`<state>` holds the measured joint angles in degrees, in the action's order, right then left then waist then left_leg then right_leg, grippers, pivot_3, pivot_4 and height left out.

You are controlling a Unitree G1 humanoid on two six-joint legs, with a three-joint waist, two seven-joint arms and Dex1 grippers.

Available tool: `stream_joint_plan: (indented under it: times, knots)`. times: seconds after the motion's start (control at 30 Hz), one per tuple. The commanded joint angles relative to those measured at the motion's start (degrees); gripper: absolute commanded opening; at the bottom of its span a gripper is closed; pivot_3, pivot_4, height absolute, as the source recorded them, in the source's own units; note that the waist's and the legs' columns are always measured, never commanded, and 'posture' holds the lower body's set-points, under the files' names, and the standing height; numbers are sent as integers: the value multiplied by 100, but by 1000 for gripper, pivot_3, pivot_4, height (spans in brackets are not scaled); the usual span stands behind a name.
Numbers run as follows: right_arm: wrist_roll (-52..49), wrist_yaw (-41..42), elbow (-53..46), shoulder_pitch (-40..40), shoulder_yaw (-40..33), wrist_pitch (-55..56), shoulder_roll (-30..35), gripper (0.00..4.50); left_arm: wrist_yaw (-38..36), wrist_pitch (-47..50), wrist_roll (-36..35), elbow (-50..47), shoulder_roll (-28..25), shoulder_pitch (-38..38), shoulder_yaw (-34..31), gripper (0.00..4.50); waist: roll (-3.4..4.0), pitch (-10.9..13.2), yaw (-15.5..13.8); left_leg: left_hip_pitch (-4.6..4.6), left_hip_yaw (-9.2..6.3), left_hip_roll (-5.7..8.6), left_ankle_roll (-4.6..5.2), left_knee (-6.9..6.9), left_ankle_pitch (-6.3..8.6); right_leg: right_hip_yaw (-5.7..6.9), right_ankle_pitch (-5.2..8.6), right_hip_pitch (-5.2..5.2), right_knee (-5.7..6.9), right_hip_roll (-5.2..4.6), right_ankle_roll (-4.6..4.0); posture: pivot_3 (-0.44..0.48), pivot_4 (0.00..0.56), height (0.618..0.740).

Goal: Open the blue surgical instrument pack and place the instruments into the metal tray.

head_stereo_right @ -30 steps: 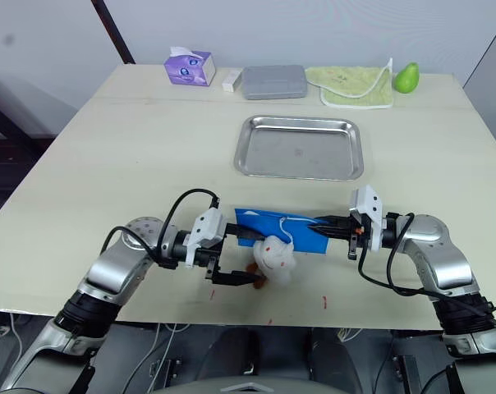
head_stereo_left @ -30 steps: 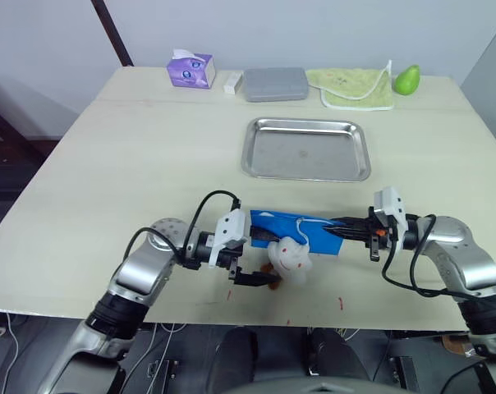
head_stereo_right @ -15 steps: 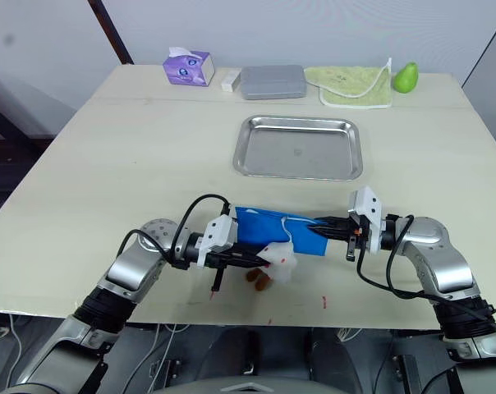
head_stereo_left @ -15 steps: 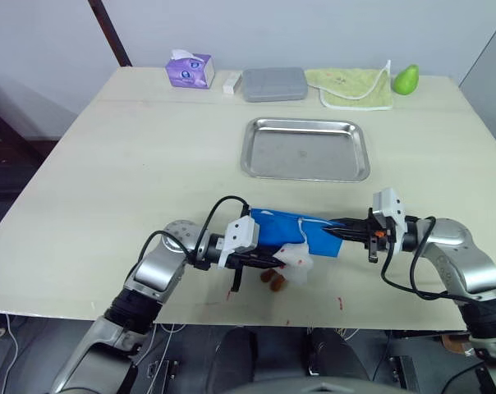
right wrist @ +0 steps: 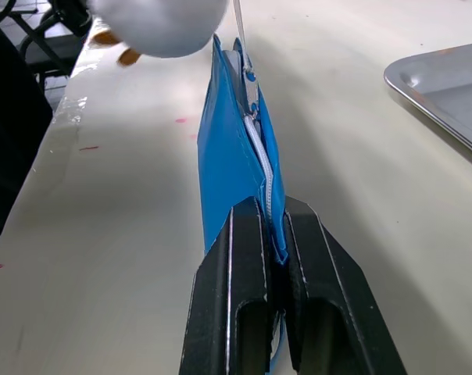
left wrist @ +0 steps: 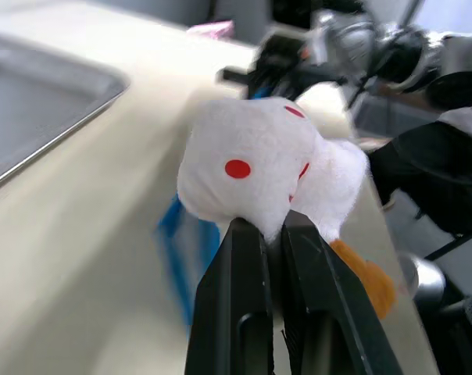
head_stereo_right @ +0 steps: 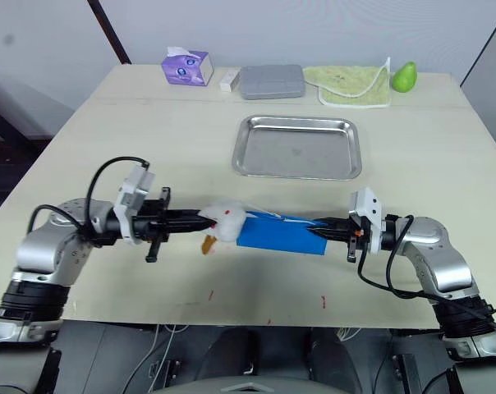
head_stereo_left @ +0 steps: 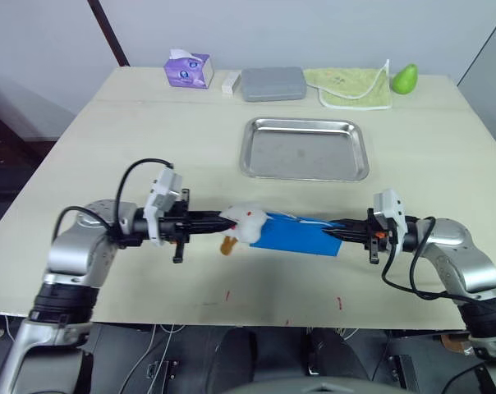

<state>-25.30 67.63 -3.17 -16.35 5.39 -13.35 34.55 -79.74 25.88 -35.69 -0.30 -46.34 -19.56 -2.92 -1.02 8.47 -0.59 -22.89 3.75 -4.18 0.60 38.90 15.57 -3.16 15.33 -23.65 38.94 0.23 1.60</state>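
The blue surgical instrument pack [head_stereo_left: 296,234], near the tabletop's [head_stereo_left: 149,148] front edge, looks limp and light: right gripper [head_stereo_left: 341,232] pinches its end, left gripper [head_stereo_left: 223,218] clamps the white plush zipper charm [head_stereo_left: 246,222].

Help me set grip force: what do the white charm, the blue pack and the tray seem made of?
White charm: soft plush, apparently, with a fuzzy surface and red dots. Blue surgical instrument pack: smooth, thin, slightly glossy fabric or plastic with a zipper. Metal tray: shiny metal, likely stainless steel.
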Motion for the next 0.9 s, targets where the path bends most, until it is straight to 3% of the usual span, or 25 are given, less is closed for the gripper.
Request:
stream_joint_plan:
  times: [0.03, 0.37, 0.9]
  knots:
    - [-39, 60, 25, 18, -149, 43, 63, 0, 4, -49, 14, 197, -146, 97, -309, 16, 0, 0, -1, 0, 2, 0, 0, 0, 0, -1, 0, 0, 0, -1, 0, 0, 150, 736]
    - [-376, 150, -76, 21, -349, -157, 117, 0, 94, -257, 326, 600, -361, 394, -511, 16, 0, 1, -23, -1, 3, 1, 0, 0, 0, 1, 0, -1, 0, -6, 0, 0, 150, 736]
    - [-1676, 69, -643, -27, -1067, -1410, 145, 0, -15, -796, 837, 977, -478, 581, -408, 16, 1, 3, -9, -2, 4, 0, 0, -2, 0, 0, 0, -3, 0, -4, 0, 0, 150, 736]
